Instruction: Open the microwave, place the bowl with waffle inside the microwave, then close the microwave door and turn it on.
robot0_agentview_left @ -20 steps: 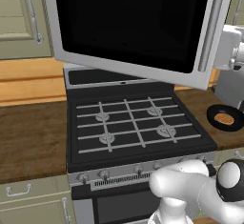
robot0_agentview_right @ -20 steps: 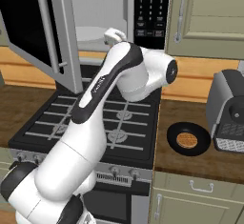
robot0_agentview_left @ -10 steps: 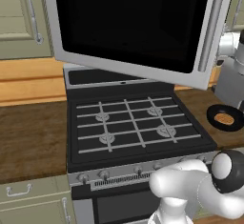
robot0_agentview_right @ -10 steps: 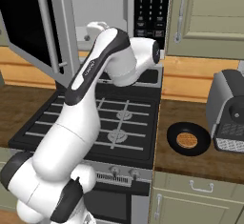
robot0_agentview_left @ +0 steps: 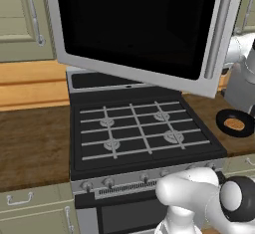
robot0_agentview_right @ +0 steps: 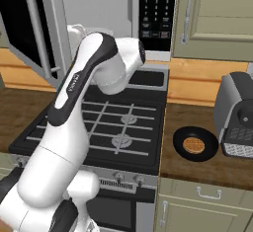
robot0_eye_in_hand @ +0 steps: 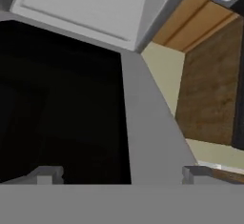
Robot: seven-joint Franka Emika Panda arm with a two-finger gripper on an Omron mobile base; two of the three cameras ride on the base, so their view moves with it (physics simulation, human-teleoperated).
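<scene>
Fingertips (robot0_eye_in_hand: 45, 174) spread wide at the bottom of the hand view, nothing between them; gripper (robot0_eye_in_hand: 119, 174) empty. Just ahead of the tips: dark glass and grey frame of the microwave door (robot0_eye_in_hand: 62, 108), the frame's edge running between the two tips (contact can't be judged from here). Past the door, the white microwave (robot0_eye_in_hand: 81, 6) interior, plus a slice of wood counter (robot0_eye_in_hand: 209, 89).

Right base view: arm (robot0_agentview_right: 74, 122) rises from lower left, elbow bent over the stove (robot0_agentview_right: 113, 127), hand end hidden behind the forearm near the microwave opening. Microwave (robot0_agentview_right: 99, 14) open above the stove, black keypad (robot0_agentview_right: 157, 14) on its right side. Microwave door (robot0_agentview_right: 29, 26) swung out to the left, vertical bar handle visible.

Left base view: microwave door (robot0_agentview_left: 139, 26) hangs open over the back of the stove (robot0_agentview_left: 139, 133), dark glass facing the camera, silver handle along its right edge.

Bowl (robot0_agentview_right: 195, 144) on the wood counter (robot0_agentview_right: 207, 167) to the right of the stove, just beside the grey coffee machine. Waffle (robot0_agentview_right: 193, 144) lies flat inside the bowl. Same bowl (robot0_agentview_left: 235, 123) and waffle (robot0_agentview_left: 234, 124) at the right edge of the left base view, well apart from the gripper.

Cream cabinets (robot0_agentview_right: 217, 19) flank the microwave.
</scene>
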